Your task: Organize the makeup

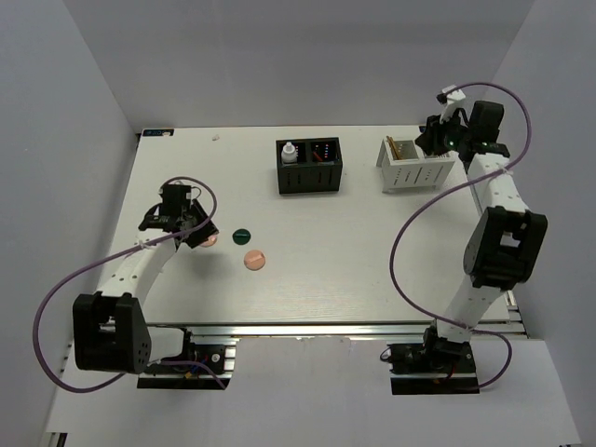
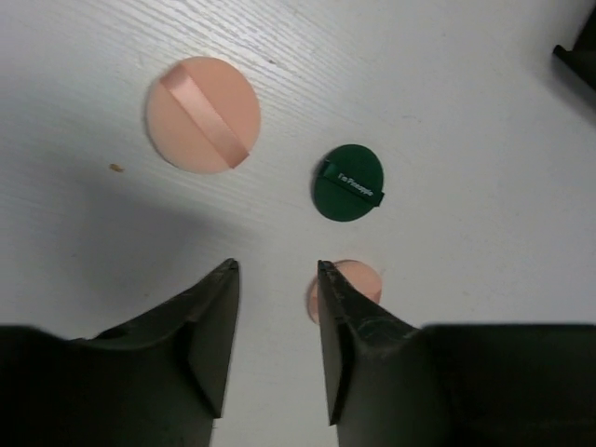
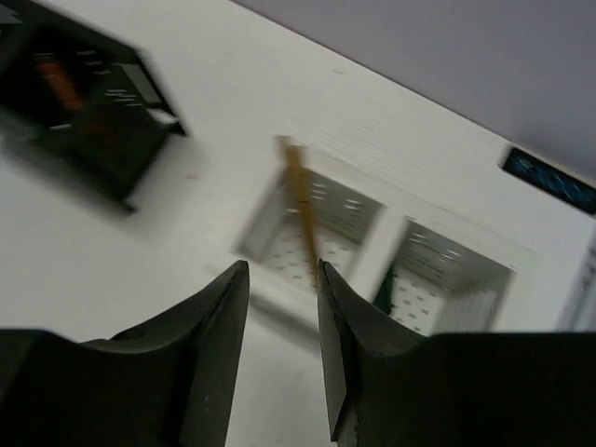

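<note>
1. Looking down the left wrist camera, I see the left gripper (image 2: 275,270) with its jaws spread over bare table (image 2: 466,112), pinching nothing.
2. A small pink disc (image 2: 346,282) lies flat just beyond one fingertip, outside the gap and partly hidden by that finger.
3. Further ahead of those jaws sits the dark green disc (image 2: 348,182), and beyond it to the other side the large pink disc (image 2: 202,114) with its ribbon strap up. All three discs lie apart from one another.
4. On the right wrist camera the right gripper (image 3: 279,268) also has its jaws apart, with a gap much narrower than the white box near them.
5. Just ahead of those jaws a tan stick (image 3: 298,200) leans in one compartment of the white slotted box (image 3: 391,223). The view is blurred, but I see no finger clamped on it.
6. From above, the black box (image 1: 310,179) stands well off to the side of the right jaws, with the white bottle (image 1: 290,152) in one compartment and thin pencils (image 1: 323,152) in the other.
</note>
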`<state>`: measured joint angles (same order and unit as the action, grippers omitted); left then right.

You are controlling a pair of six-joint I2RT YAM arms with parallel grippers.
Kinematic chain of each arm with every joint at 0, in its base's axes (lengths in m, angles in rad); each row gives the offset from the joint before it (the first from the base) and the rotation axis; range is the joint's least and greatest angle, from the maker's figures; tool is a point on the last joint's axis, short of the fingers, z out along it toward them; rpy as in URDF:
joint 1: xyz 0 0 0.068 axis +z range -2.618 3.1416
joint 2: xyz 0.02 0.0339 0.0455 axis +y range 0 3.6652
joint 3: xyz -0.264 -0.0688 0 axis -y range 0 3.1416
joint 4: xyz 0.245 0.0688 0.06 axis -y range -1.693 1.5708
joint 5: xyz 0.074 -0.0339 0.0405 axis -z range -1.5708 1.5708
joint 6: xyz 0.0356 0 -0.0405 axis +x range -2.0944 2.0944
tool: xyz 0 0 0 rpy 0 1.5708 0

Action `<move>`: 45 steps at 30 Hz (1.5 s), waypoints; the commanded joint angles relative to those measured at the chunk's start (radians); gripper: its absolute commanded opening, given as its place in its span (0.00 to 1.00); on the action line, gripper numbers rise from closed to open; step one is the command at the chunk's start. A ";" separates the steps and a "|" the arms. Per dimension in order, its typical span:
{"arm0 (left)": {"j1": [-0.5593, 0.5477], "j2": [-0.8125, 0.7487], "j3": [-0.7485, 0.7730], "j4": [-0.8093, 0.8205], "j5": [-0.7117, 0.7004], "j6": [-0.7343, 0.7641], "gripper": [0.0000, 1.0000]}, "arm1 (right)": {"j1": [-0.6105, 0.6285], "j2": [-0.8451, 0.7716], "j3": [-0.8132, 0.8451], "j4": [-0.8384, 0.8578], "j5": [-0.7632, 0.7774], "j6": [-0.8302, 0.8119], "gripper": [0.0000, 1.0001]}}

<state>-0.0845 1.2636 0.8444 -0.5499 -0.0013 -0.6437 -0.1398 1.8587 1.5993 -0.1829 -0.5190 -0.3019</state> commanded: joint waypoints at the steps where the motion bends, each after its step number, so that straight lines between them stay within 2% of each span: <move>1: 0.054 0.016 0.025 -0.030 0.047 0.047 0.51 | 0.048 -0.197 -0.120 0.011 -0.404 -0.147 0.42; 4: 0.083 0.060 0.039 -0.033 0.044 0.079 0.68 | 0.130 -0.295 -0.246 -0.030 -0.406 -0.221 0.45; 5: 0.083 0.077 0.044 -0.028 0.038 0.087 0.69 | 0.178 -0.338 -0.278 -0.036 -0.409 -0.229 0.46; 6: 0.118 0.114 0.051 -0.025 0.029 0.094 0.70 | 0.196 -0.358 -0.309 -0.035 -0.409 -0.229 0.46; 10: 0.121 0.218 0.108 -0.001 0.005 0.114 0.72 | 0.243 -0.430 -0.450 0.038 -0.415 -0.137 0.47; 17: 0.123 0.365 0.208 -0.005 -0.069 0.160 0.71 | 0.246 -0.478 -0.501 0.031 -0.426 -0.088 0.47; 20: 0.124 0.410 0.208 0.007 -0.066 0.183 0.64 | 0.246 -0.493 -0.522 0.048 -0.434 -0.062 0.47; 23: 0.126 0.447 0.200 0.033 -0.048 0.194 0.63 | 0.246 -0.503 -0.536 0.060 -0.438 -0.039 0.47; 25: 0.126 0.462 0.200 0.047 -0.032 0.200 0.59 | 0.246 -0.509 -0.539 0.062 -0.440 -0.034 0.47; 27: 0.126 0.477 0.202 0.053 -0.013 0.200 0.47 | 0.246 -0.513 -0.547 0.060 -0.440 -0.034 0.47; 28: 0.126 0.482 0.203 0.057 -0.005 0.205 0.36 | 0.247 -0.518 -0.549 0.060 -0.441 -0.034 0.47; 30: 0.126 0.494 0.197 0.061 0.000 0.205 0.27 | 0.246 -0.521 -0.553 0.060 -0.444 -0.028 0.47; 33: 0.126 0.485 0.174 0.074 0.043 0.207 0.19 | 0.250 -0.520 -0.553 0.059 -0.450 -0.017 0.47; 34: 0.126 0.476 0.162 0.085 0.050 0.205 0.11 | 0.258 -0.515 -0.547 0.045 -0.466 -0.022 0.47; 35: 0.126 0.465 0.159 0.091 0.063 0.204 0.08 | 0.262 -0.512 -0.541 0.027 -0.479 -0.037 0.48; 38: 0.126 0.389 0.136 0.142 0.157 0.182 0.01 | 0.334 -0.490 -0.509 -0.084 -0.477 -0.107 0.56; 39: 0.126 0.360 0.124 0.171 0.249 0.150 0.00 | 0.367 -0.486 -0.503 -0.102 -0.446 -0.112 0.59; 42: 0.101 0.228 0.072 0.318 0.421 0.067 0.00 | 0.489 -0.467 -0.533 -0.011 -0.267 0.059 0.60; 43: 0.100 0.183 0.062 0.390 0.457 0.046 0.00 | 0.524 -0.461 -0.544 0.026 -0.225 0.210 0.60; 45: 0.010 0.146 0.030 0.467 0.486 -0.031 0.00 | 0.555 -0.438 -0.555 0.135 -0.169 0.398 0.60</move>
<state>0.0032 1.5150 0.8928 -0.2874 0.3092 -0.5621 0.3828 1.4002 1.0485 -0.1783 -0.8158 -0.1886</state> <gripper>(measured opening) 0.026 0.603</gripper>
